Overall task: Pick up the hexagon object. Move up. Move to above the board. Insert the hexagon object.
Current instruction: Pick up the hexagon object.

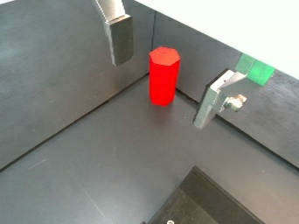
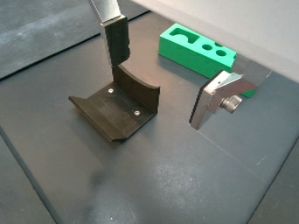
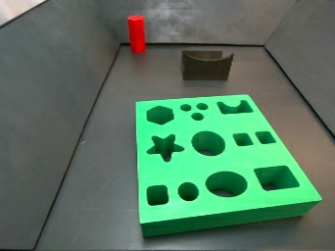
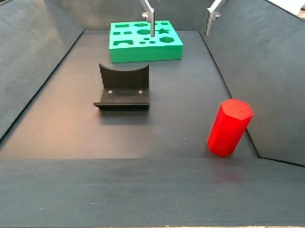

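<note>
The hexagon object [image 1: 163, 77] is a bright red faceted peg. It stands upright on the dark floor near a wall corner, and shows in both side views [image 3: 135, 31] [image 4: 229, 127]. The green board [image 3: 216, 162] with shaped cutouts lies flat on the floor, also seen in a side view [image 4: 145, 40] and a wrist view [image 2: 197, 51]. My gripper [image 1: 163, 92] is open and empty, well above the floor and apart from the peg. In a wrist view the peg shows between the two fingers [image 1: 121, 39]. In a side view only the fingertips [image 4: 148, 11] show at the top edge.
The dark fixture [image 2: 117, 109] stands on the floor between the peg and the board, seen in both side views [image 3: 206, 63] [image 4: 121, 87]. Grey walls enclose the floor on the sides.
</note>
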You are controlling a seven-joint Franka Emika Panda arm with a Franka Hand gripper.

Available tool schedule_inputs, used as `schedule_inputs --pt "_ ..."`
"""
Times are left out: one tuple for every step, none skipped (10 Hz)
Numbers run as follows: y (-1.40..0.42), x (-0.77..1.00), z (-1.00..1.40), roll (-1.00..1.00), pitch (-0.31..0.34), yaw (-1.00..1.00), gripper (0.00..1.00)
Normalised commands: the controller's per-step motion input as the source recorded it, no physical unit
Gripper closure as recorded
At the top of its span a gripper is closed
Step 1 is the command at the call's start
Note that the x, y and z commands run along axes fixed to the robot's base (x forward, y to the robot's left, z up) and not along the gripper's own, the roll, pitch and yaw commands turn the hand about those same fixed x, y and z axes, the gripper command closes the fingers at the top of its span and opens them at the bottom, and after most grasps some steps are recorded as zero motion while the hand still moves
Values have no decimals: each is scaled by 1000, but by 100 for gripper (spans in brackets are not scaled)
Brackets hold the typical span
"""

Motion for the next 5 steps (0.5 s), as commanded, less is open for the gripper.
schedule_inputs --pt "223 -229 -9 -54 -31 -74 0" --pt "311 -391 -23 -39 -46 -114 0" --pt "351 -317 -126 0 -76 0 0" --pt "320 -343 -103 -50 -94 -23 0" --pt "331 -380 -63 -33 -67 -77 0"
